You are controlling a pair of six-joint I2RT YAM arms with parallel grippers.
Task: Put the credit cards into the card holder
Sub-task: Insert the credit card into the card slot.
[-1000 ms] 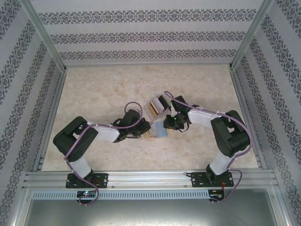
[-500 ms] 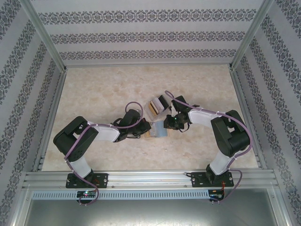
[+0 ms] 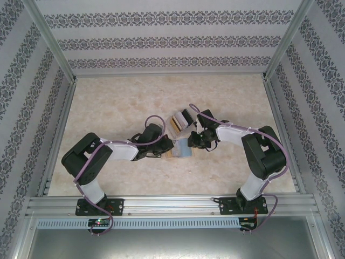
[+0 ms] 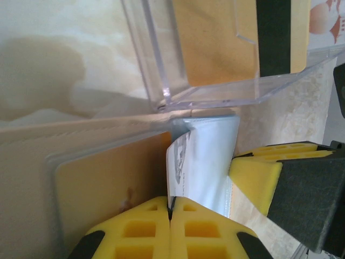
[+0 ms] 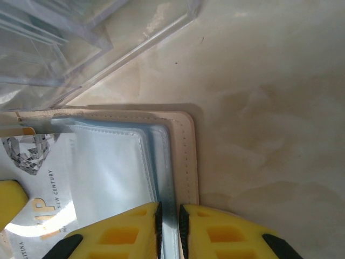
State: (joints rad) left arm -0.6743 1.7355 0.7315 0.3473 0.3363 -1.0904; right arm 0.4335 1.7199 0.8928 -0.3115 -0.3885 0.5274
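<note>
At the card holder (image 5: 186, 156) from opposite sides, left claw (image 4: 170, 213), right claw (image 5: 170, 216), only the left clamped

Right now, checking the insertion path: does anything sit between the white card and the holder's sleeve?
Nothing visible does. The left tool pinches the white card, which overlaps the sleeve, whose edge the right tool straddles; the clear box sits beside them.

the left arm (image 3: 89, 159) and right arm (image 3: 261, 151) match: glossy black joint housings, white shells along the links. a purple cable (image 3: 152, 119) loops over each, running down to black base plates (image 3: 99, 206) at 7 and 5 o'clock in the overhead view. the fingers (image 4: 140, 233) are bright yellow moulded blocks with square pockets.
</note>
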